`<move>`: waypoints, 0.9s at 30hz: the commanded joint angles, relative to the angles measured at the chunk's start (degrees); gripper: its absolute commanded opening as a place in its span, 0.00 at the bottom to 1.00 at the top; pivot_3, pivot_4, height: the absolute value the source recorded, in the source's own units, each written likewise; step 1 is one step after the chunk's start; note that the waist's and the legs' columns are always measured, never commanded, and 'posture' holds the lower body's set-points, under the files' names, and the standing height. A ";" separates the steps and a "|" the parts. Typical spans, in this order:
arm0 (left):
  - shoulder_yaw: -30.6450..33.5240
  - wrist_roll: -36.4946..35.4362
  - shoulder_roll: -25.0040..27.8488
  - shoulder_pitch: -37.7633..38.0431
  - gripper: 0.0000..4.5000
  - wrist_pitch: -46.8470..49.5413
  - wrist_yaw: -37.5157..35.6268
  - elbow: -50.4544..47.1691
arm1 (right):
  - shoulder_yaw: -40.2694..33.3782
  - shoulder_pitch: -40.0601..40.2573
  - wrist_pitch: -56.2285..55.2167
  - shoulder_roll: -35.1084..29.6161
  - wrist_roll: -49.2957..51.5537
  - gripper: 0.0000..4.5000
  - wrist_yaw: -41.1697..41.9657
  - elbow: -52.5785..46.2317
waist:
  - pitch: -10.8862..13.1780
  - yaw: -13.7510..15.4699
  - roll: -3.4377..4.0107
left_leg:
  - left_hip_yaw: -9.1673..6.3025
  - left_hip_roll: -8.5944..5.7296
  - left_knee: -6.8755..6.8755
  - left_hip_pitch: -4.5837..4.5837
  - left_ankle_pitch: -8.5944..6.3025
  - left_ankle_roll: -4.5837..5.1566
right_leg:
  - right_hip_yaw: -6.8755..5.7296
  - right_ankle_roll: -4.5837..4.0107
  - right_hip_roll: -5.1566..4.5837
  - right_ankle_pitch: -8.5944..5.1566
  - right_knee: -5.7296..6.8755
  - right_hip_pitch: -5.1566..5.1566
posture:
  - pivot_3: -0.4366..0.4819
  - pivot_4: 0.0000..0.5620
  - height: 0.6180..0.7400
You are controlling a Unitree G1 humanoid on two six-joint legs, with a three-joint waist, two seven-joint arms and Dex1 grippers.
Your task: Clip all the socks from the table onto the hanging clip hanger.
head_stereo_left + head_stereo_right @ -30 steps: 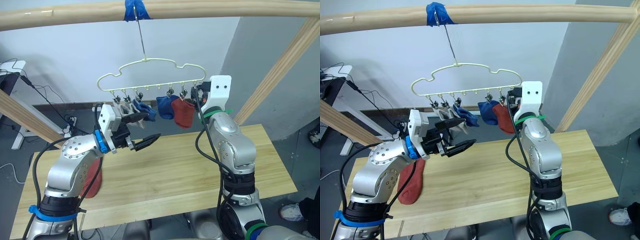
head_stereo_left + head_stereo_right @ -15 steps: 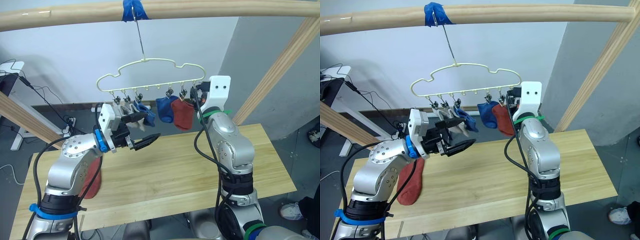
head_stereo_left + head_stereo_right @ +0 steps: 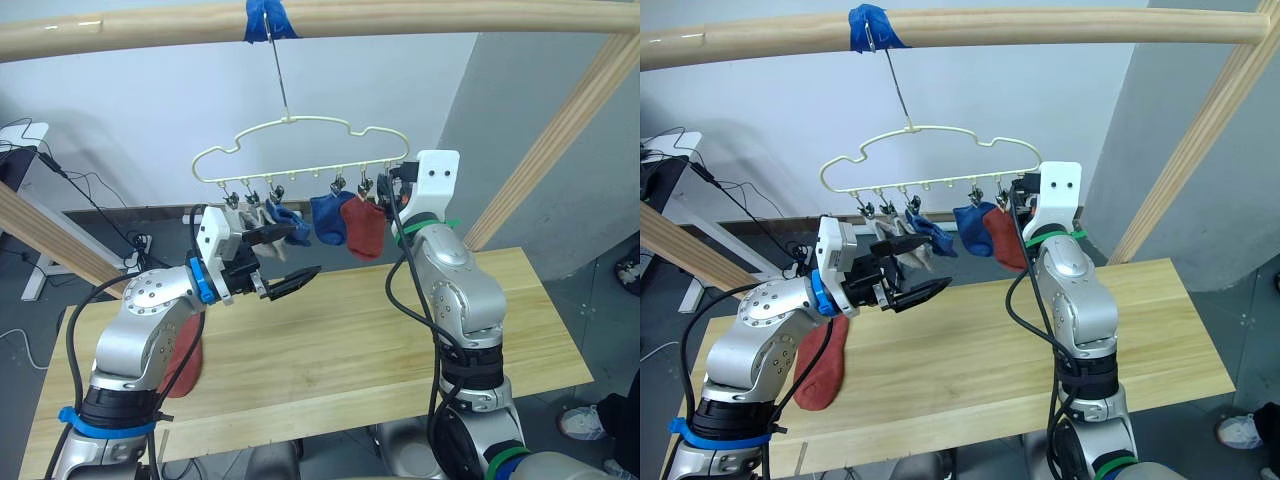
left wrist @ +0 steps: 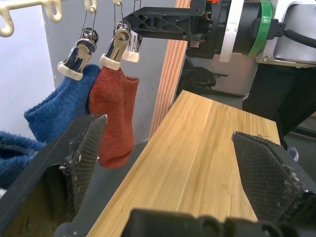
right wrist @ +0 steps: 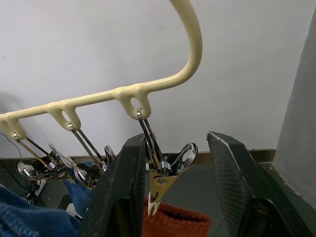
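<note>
Left eye view: a red sock [image 3: 183, 362] lies on the table [image 3: 340, 340], below the hanger [image 3: 300, 150]. The left gripper [image 3: 283, 262] hangs open and empty under the hanger's clipped socks [image 3: 330, 218] — grey, blue, red. At the hanger's right end the right gripper [image 5: 178, 173] stands open around the last clip [image 5: 160, 180], which is empty.

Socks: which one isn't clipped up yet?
The rust-red sock lying flat on the table behind the left arm. The other rust-red sock already hangs from the clip hanger beside the blue ones.
</note>
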 commanded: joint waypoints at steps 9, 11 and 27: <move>0.50 0.09 0.46 -0.36 1.00 -0.88 -0.08 -1.08 | 0.20 -1.24 -2.05 0.54 0.55 0.00 0.16 -1.73 | -0.01 0.04 0.00 | -0.01 -0.01 0.01 0.00 0.00 0.00 | -0.01 0.00 0.00 0.00 0.00 0.01 | 0.20 0.34 1.00; 0.64 0.00 0.36 0.28 1.00 -0.76 0.15 -1.30 | 0.26 -1.11 -2.17 0.53 0.54 0.00 0.21 -1.88 | -0.01 0.03 0.00 | -0.01 -0.01 0.01 0.00 0.00 0.00 | 0.00 0.00 -0.01 0.00 0.00 0.01 | 0.20 0.33 1.00; 16.36 9.92 -15.31 19.49 1.00 -6.03 35.08 6.55 | 0.78 -0.98 -1.87 0.26 0.60 0.00 1.35 -1.99 | -0.04 0.12 -0.01 | -0.02 -0.03 0.04 0.03 0.02 0.02 | -0.02 -0.01 -0.10 0.01 0.04 0.01 | 0.22 0.35 1.00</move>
